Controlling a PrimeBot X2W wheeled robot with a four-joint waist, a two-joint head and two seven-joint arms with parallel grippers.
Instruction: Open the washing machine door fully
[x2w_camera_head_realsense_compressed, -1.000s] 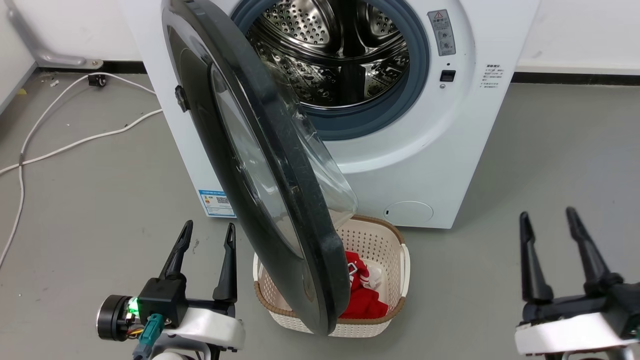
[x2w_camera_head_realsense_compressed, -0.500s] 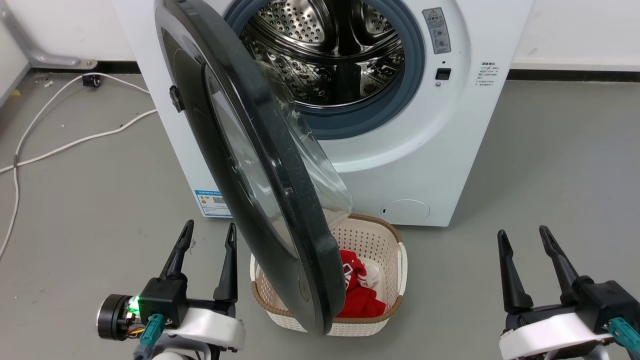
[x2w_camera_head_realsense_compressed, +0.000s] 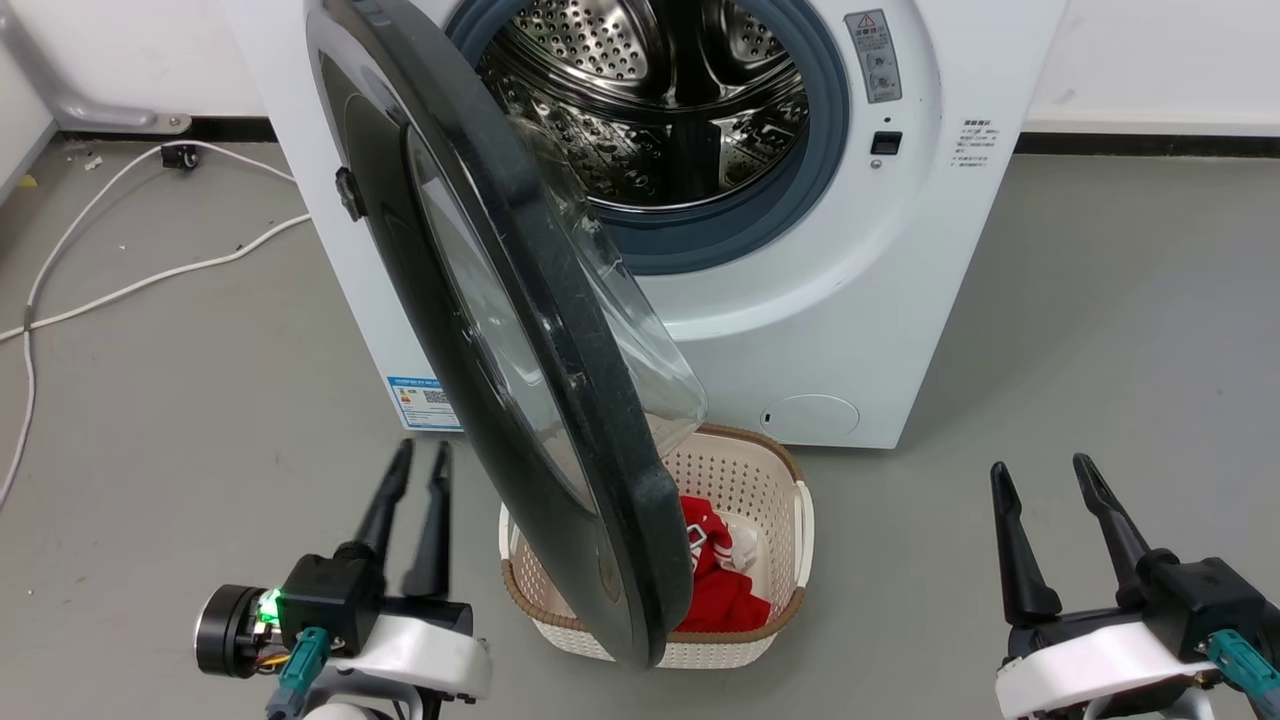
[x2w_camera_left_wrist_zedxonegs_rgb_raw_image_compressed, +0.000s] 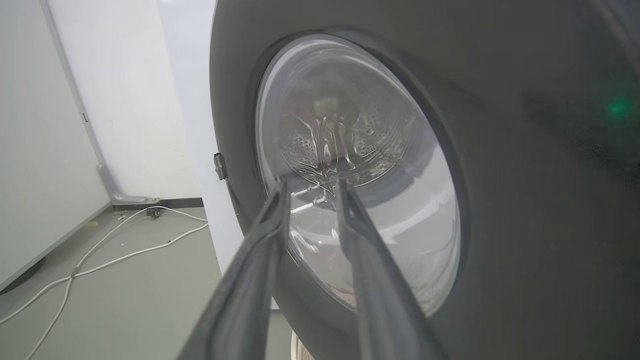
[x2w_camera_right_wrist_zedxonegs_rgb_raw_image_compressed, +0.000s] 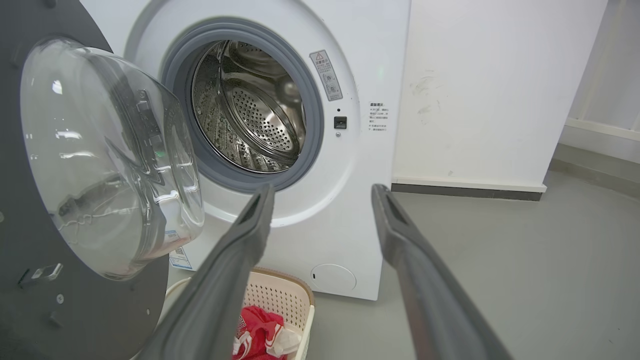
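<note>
1. Fingers of my left gripper are drawing together. A second ago they were standing wide, and now only a slim gap is showing between them, with nothing in it. They are sitting low at the left, just beside the door's outer face. I cannot tell whether they are touching it. The left wrist view is looking straight at the glass.
2. Door is standing almost edge-on to me, hinged on the washer's left side and part open. Its angle is not changing over the last second, and the small shift of the whole picture is my camera moving. I am judging the task as unfinished, with more swing to the left still to go.
3. Washer is showing its drum clear of the door.
4. Basket, with red cloth in it, is sitting under the door's lower edge and near the washer's foot. I am judging it to be out of the way of a leftward swing.
5. Right gripper is holding its fingers spread and empty. It is now sitting lower and further in than a second ago, well apart from the door. I am reading this as the right arm backing off while the left arm is getting ready to take the door round.
</note>
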